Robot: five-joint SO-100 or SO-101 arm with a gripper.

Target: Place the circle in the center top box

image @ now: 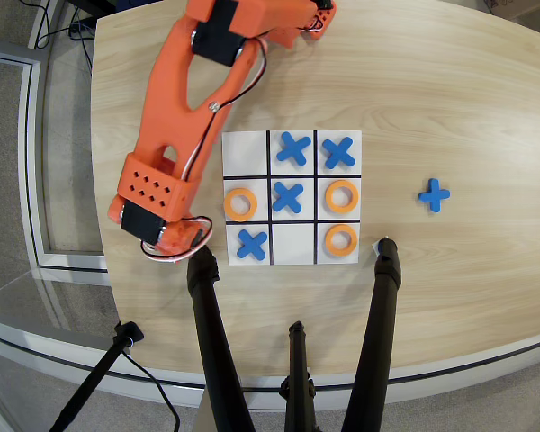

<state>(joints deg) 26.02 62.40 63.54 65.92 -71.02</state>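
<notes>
Seen from overhead, three orange circles lie on the white 3x3 board (246,148): one in the left middle cell (240,204), one in the right middle cell (341,196), one in the right cell of the row nearest the picture's bottom (341,239). The middle cell of that row, the center top box (292,245), is bare. My orange arm reaches down the board's left side. Its gripper (175,238) points down at the table left of the board's lower left corner. The wrist body hides the fingers and whatever is under them.
Blue crosses fill several cells (293,148) (339,153) (288,196) (252,244); a loose one (434,194) lies on the wood to the right. Black tripod legs (211,333) (378,315) rise over the table's near edge just below the board.
</notes>
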